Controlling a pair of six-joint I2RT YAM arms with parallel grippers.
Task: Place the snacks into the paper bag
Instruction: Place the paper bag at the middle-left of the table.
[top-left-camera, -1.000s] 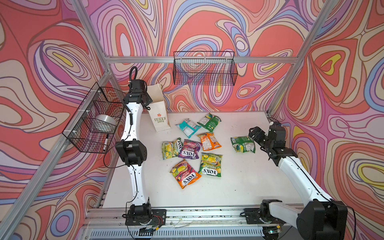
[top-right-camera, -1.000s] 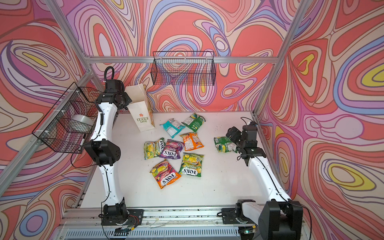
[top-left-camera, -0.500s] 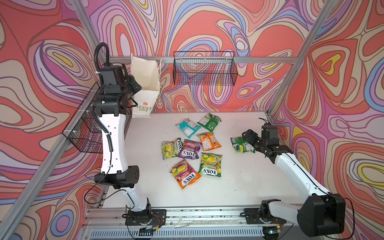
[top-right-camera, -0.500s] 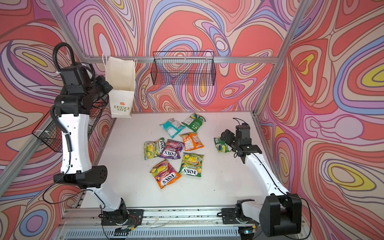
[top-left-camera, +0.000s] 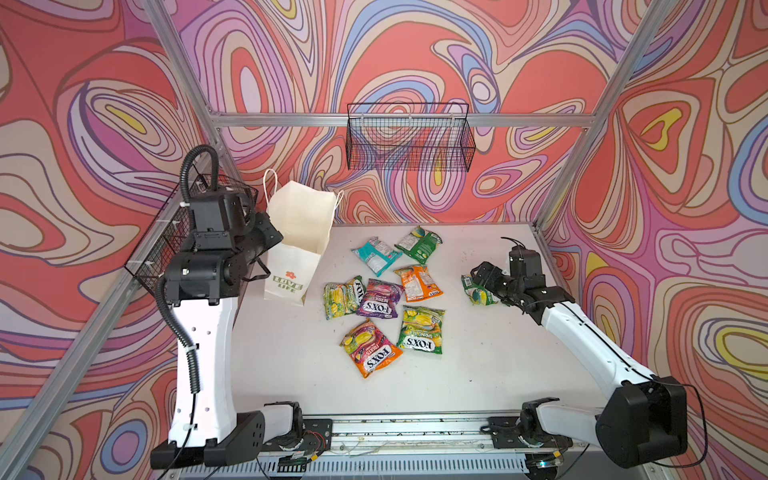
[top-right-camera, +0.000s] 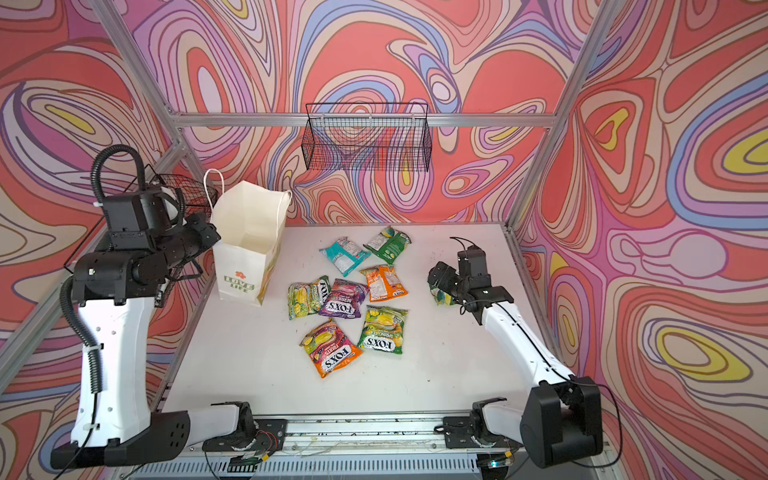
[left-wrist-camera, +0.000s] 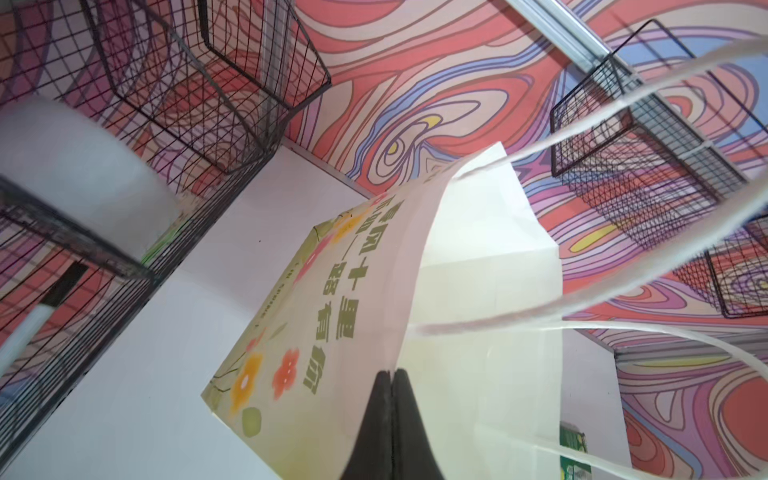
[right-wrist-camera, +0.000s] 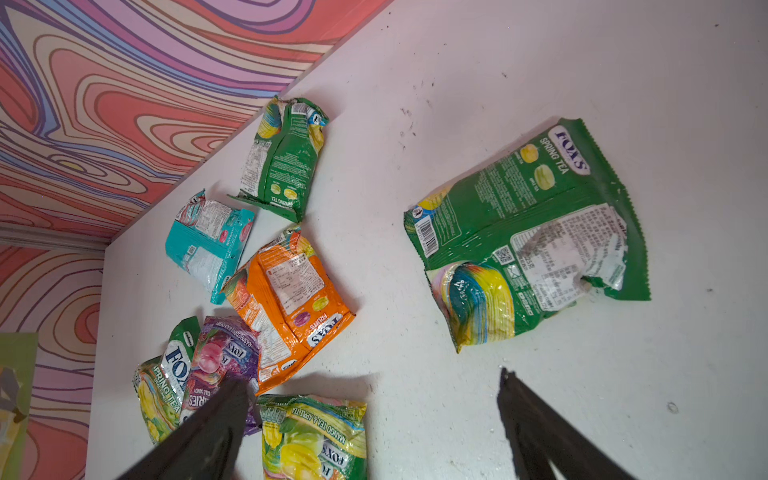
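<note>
The white paper bag (top-left-camera: 293, 249) (top-right-camera: 245, 245) hangs tilted above the table's back left with its mouth open. My left gripper (top-left-camera: 272, 237) (left-wrist-camera: 392, 374) is shut on the bag's rim (left-wrist-camera: 409, 291). Several snacks lie in a loose cluster mid-table, among them a teal packet (top-left-camera: 376, 254), an orange one (top-left-camera: 417, 282), a purple one (top-left-camera: 379, 299) and a green one (top-left-camera: 420, 330). One more green packet (top-left-camera: 478, 293) (right-wrist-camera: 528, 232) lies apart on the right. My right gripper (top-left-camera: 478, 278) (right-wrist-camera: 372, 378) hovers open just over it, with nothing between its fingers.
A black wire basket (top-left-camera: 409, 139) hangs on the back wall. Another wire basket (top-left-camera: 183, 232) hangs on the left frame rail just behind my left arm, with a white roll (left-wrist-camera: 75, 166) inside. Aluminium frame posts stand at the table's corners.
My left arm lifted the bag high out of the back-left corner and still holds it up. The right gripper moved left over the lone green packet.
</note>
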